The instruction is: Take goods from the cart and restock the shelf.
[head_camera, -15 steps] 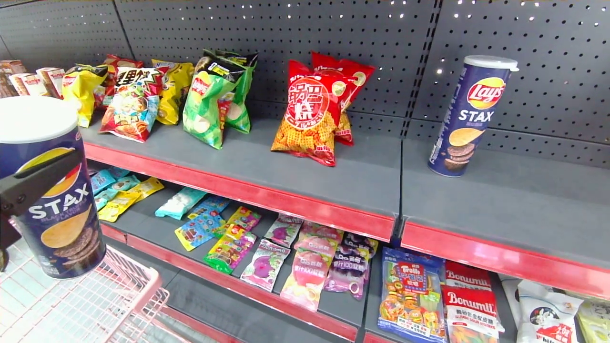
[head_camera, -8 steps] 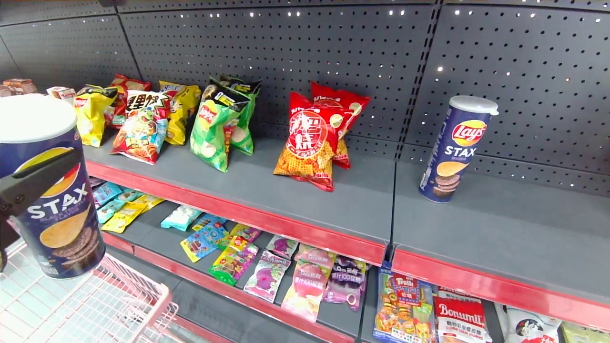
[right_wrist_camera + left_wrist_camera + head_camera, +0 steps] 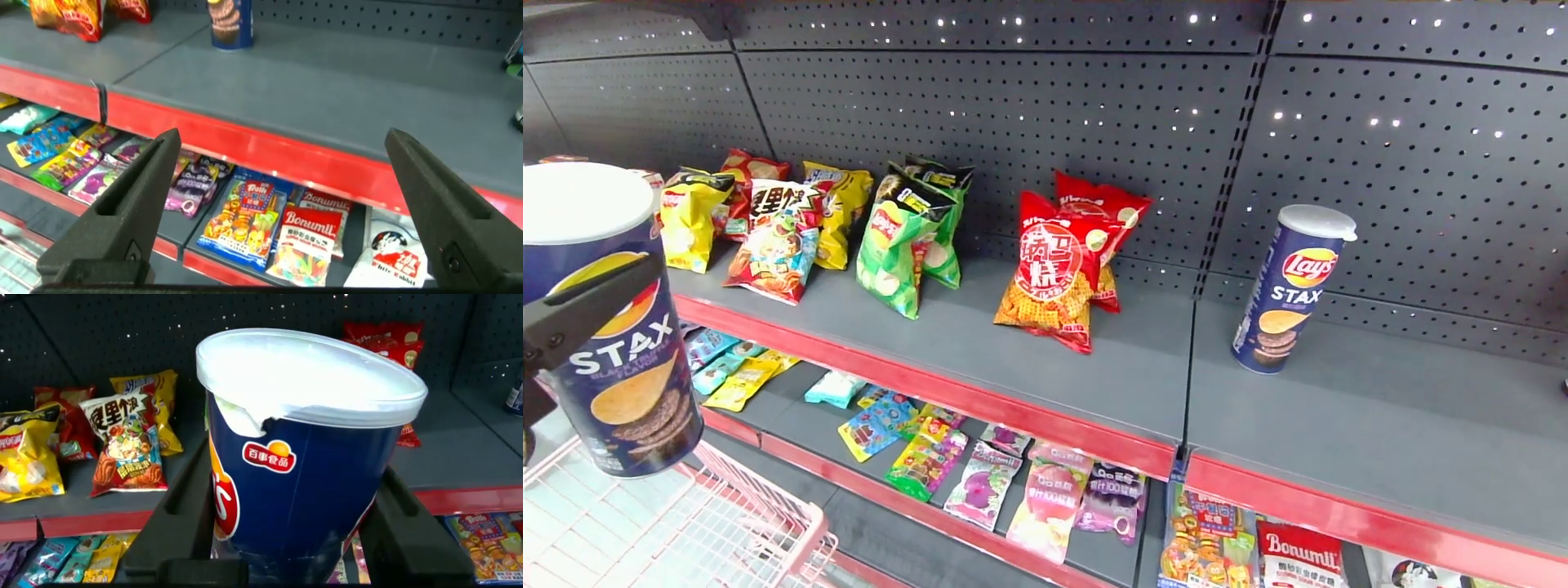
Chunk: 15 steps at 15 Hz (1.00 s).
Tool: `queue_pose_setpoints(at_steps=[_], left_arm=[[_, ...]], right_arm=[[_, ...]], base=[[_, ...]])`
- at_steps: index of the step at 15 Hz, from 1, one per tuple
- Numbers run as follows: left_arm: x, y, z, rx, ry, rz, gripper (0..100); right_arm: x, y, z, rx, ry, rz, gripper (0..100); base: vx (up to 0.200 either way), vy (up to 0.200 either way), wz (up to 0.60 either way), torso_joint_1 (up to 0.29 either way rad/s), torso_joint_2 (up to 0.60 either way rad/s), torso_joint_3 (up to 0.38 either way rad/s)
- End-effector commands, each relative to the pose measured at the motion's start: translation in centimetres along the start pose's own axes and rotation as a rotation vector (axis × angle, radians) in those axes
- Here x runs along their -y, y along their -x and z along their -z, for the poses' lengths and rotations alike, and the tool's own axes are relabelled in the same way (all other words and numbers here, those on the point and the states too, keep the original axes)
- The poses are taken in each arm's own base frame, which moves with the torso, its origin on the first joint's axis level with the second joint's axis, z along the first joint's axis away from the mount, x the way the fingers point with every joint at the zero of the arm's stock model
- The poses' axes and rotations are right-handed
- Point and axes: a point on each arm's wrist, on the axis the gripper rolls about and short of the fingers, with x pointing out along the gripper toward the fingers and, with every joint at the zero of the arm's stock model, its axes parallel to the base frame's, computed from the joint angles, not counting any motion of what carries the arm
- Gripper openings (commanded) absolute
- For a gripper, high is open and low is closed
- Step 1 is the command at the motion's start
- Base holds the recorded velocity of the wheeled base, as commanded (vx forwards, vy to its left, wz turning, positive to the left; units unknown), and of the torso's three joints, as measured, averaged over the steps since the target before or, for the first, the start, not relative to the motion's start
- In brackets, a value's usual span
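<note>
My left gripper (image 3: 572, 327) is shut on a dark blue chip can with a white lid (image 3: 609, 327), held upright at the far left above the pink cart (image 3: 711, 531). The left wrist view looks down on this can (image 3: 302, 457), with a black finger (image 3: 176, 523) pressed to each side. A second chip can of the same kind (image 3: 1290, 290) stands on the right section of the grey upper shelf (image 3: 1380, 425), seen small in the right wrist view as the can (image 3: 231, 23). My right gripper (image 3: 290, 212) is open, out in front of the shelf's red edge (image 3: 270, 151).
Bags of chips stand along the upper shelf: yellow and red ones (image 3: 768, 233), green ones (image 3: 911, 237), red ones (image 3: 1070, 265). Candy packets (image 3: 980, 474) lie on the lower shelf. A pegboard back wall (image 3: 1029, 122) closes the shelf. Bare shelf lies right of the standing can.
The head view has tilted upward, so the shelf and its goods sit lower in the picture. The can in my left gripper keeps its place in the picture.
</note>
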Motion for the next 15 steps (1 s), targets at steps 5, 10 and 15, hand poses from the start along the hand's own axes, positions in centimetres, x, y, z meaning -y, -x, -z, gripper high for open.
queue_pose_setpoints(at_steps=[5, 10, 15], left_arm=[[-0.01, -0.05, 0.01, 0.000, -0.002, 0.001, 0], [-0.01, -0.05, 0.01, 0.000, -0.002, 0.001, 0], [0.00, -0.05, 0.07, -0.003, -0.002, 0.000, 0]], right_arm=[[0.00, -0.01, 0.00, -0.001, 0.001, -0.001, 100], [0.00, -0.01, 0.00, -0.001, -0.001, -0.001, 100], [0.00, -0.01, 0.00, -0.001, -0.001, -0.001, 100]], base=[[0.000, 0.000, 0.00, 0.167, -0.35, -0.187], [0.000, 0.000, 0.00, 0.164, -0.34, -0.174], [0.000, 0.000, 0.00, 0.000, 0.00, 0.000]])
